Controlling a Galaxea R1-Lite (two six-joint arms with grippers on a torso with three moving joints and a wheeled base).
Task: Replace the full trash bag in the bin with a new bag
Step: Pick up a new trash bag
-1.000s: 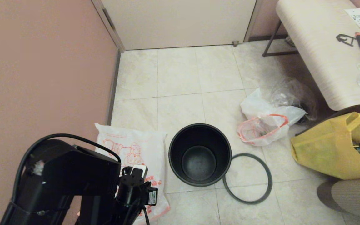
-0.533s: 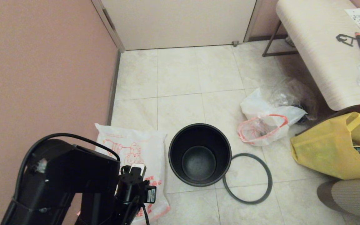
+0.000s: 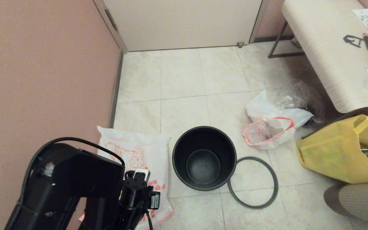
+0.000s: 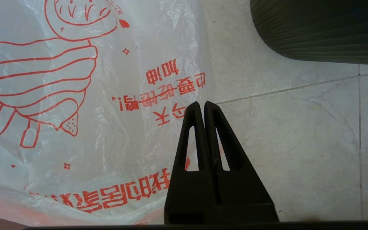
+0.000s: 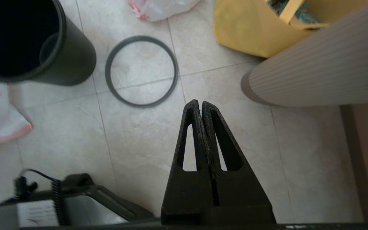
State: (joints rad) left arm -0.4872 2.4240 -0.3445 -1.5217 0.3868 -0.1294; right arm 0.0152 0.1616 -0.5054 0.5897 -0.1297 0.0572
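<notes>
The bin [image 3: 180, 150] stands empty on the tiled floor, with its dark-grey ring [image 3: 277, 183] lying loose just to its right. Flat on the floor left of the bin lies the new bag [image 3: 136, 150], white with a red cartoon. The full trash bag [image 3: 268, 129], white with a pink-orange rim band, lies on the floor to the bin's far right. My left gripper [image 4: 202, 103] is shut and empty, hovering over the new bag's [image 4: 75, 95] edge beside the bin [image 4: 324, 28]. My right gripper [image 5: 201, 102] is shut and empty above bare tiles, near the ring [image 5: 108, 71].
A clear bag [image 3: 299, 94] lies behind the full bag, under a pale bench [image 3: 327, 48]. A yellow tote [image 3: 337, 153] stands at the right, with a grey ribbed shape [image 3: 359, 201] in front of it. A pink wall [image 3: 43, 64] runs along the left.
My left arm has shifted slightly. A dark shape at the right edge by the yellow tote has gone from view. Bin, ring and bags lie as before.
</notes>
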